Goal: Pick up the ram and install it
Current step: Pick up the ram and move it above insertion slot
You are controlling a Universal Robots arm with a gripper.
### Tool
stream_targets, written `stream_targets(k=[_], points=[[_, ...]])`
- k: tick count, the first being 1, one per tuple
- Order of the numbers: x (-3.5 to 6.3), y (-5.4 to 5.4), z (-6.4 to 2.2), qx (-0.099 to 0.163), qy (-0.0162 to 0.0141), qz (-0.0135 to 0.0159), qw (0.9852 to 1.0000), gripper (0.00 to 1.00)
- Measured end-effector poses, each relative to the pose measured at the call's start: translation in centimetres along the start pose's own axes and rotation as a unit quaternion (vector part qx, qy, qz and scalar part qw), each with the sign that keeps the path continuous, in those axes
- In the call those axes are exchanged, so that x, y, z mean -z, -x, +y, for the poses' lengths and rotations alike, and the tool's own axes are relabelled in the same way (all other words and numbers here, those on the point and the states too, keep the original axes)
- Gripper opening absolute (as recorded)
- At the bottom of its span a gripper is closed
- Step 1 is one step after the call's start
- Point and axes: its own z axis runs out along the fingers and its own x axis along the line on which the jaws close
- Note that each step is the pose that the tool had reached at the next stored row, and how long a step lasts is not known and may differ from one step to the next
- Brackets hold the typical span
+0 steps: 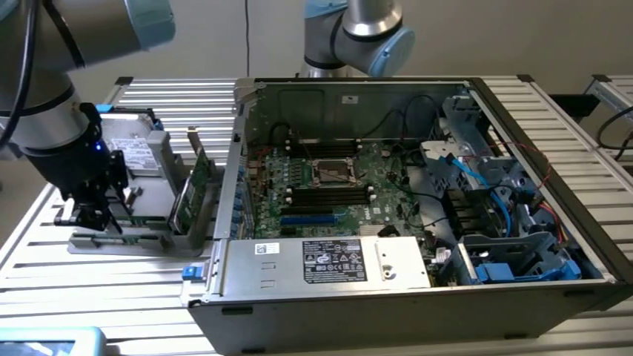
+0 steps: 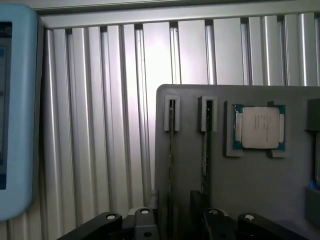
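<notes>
Two ram sticks stand on edge in slots of a grey holder (image 2: pixel 260 200): one ram stick (image 2: pixel 171 150) runs down between my fingers, and the other ram stick (image 2: pixel 205 150) lies just outside them. My gripper (image 2: pixel 176 220) hangs low over the holder with its fingers (image 2: pixel 146 222) apart on either side of the first stick, not closed on it. In the exterior view the gripper (image 1: pixel 89 215) is at the left, above the same holder (image 1: pixel 118 241). The open computer case (image 1: pixel 396 185) holds the motherboard with black memory slots (image 1: pixel 327 194).
A processor chip (image 2: pixel 260 127) lies in a pocket of the holder beside the sticks. A taller green expansion card (image 1: pixel 198 182) stands in the holder, on the side nearest the case. A light-blue device (image 2: pixel 15 115) sits on the slatted aluminium table (image 2: pixel 100 125). A second arm (image 1: pixel 356 33) rises behind the case.
</notes>
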Motion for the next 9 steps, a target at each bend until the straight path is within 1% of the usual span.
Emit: stream_targets(k=[2, 3, 5, 9], points=[[-0.35, 0.0, -0.48, 0.0, 0.0001, 0.0001, 1.0, 0.38], [-0.54, 0.0, -0.57, 0.0, -0.0001, -0.0001, 1.0, 0.38], [-0.88, 0.0, -0.56, 0.0, 0.0001, 0.0001, 1.0, 0.38], [-1.31, -0.4, -0.54, 0.0, 0.0001, -0.0001, 1.0, 0.38]])
